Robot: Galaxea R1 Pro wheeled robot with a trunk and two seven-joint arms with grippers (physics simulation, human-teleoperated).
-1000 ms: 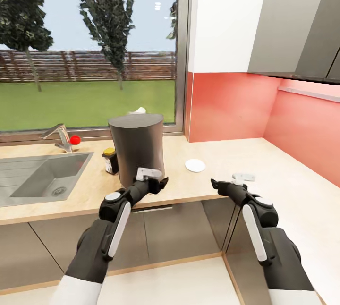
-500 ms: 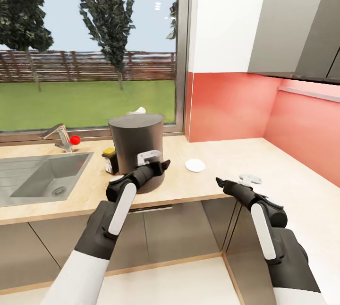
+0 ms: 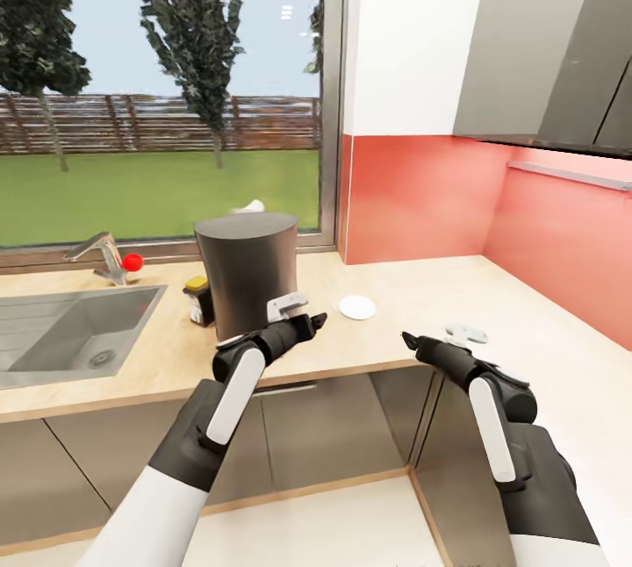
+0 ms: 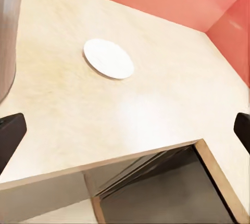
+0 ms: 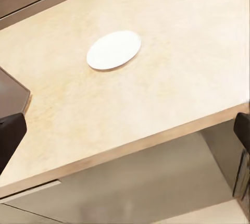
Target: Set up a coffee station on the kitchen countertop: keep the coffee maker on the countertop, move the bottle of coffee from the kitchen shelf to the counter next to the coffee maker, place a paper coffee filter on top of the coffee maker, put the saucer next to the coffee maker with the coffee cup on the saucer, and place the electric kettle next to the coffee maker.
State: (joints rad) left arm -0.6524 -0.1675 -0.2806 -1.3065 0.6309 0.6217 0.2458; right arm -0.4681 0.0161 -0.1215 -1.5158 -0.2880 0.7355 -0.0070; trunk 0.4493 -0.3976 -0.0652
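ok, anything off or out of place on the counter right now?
Nothing spilled or tipped. The saucer lies flat and bare on the kitchen countertop, no cup on it. The coffee maker stands upright with the paper coffee filter on top.

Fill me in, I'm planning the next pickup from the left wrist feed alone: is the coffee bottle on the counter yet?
Observer: Yes, the bottle of coffee stands on the kitchen countertop, close beside the coffee maker, on its sink side.
Operator: And the filter?
Observer: The white paper coffee filter shows at the far rim of the coffee maker's top.
Operator: Is the right arm carrying anything?
Observer: No, the right pincer is open and empty.
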